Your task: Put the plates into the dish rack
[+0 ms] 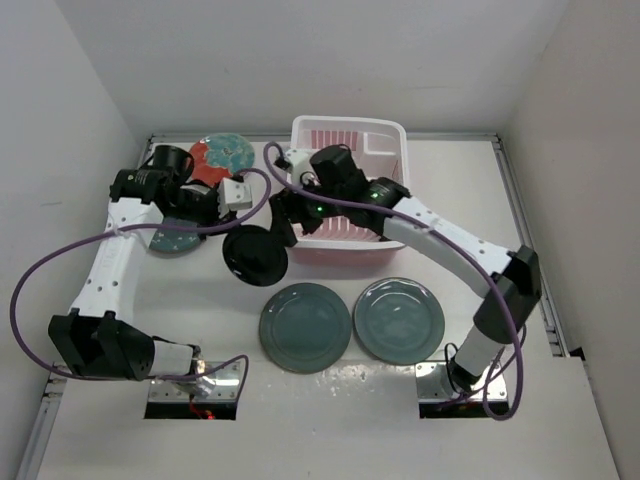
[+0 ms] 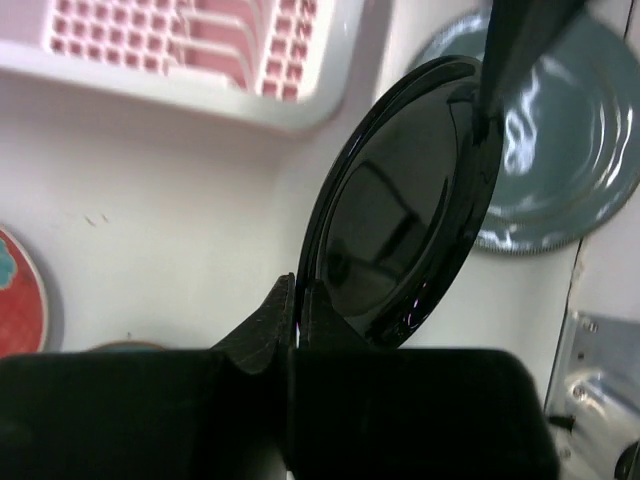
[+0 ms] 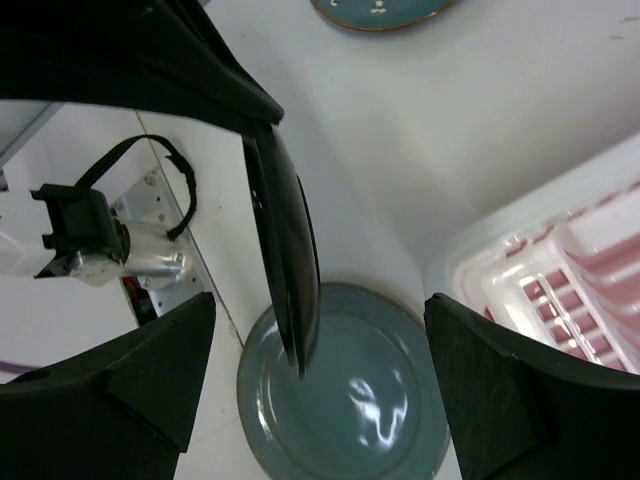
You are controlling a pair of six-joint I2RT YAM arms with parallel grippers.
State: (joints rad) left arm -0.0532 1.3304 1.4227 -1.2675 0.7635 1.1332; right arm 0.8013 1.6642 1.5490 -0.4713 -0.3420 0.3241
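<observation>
Dish rack on white table

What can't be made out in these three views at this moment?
Darker teal plate: top view, mostly under the left arm.
Red plate: top view, partly covered by the left arm; left wrist view shows only a sliver at the edge.
Dish rack: top view, the right arm covers its near floor.
Black plate: left wrist view, lower rim lost behind the left gripper.

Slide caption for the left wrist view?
Left pincer clamps the black plate on edge by its rim; dish rack and a grey-teal plate lie beyond.
</observation>
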